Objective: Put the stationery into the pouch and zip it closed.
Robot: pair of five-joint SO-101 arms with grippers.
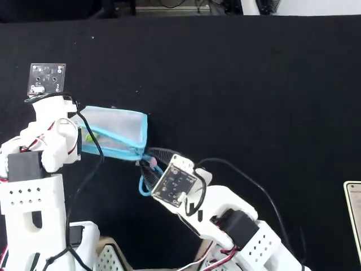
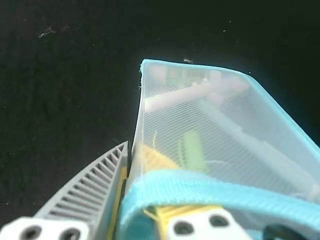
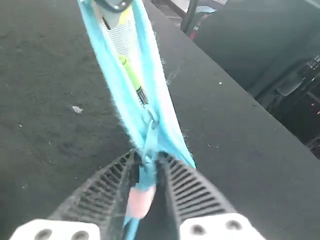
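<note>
Above the black table [image 1: 254, 84], left of centre, the pouch [image 1: 115, 132] hung stretched between the two arms, its long axis running from the left arm toward the right arm at the near edge. Pouch: pale see-through mesh walls, teal trim along the edges. Left gripper [image 1: 83, 138] was clenched on the pouch's left end; the left wrist view showed the ribbed grey finger [image 2: 100, 185] pressed against the mesh wall just beside the teal border. Contents seen through the mesh: a green pen [image 2: 192, 150], the left gripper's own yellow finger [image 2: 155, 160] beside it at the gripped end, and pale stick-shaped pieces farther along that could not be identified. Right gripper [image 1: 151, 164] was at the pouch's opposite corner, its jaws pinched together on the teal pull strap [image 3: 146, 150]; a small pink tag [image 3: 140, 200] sat between the fingers, touching the strap. A loop of teal cord [image 1: 144, 186] dangled below that gripper. In the right wrist view the two teal edges stood apart farther up the pouch, the green pen showing between them. Whether the pouch's underside touched the table could not be told.
</note>
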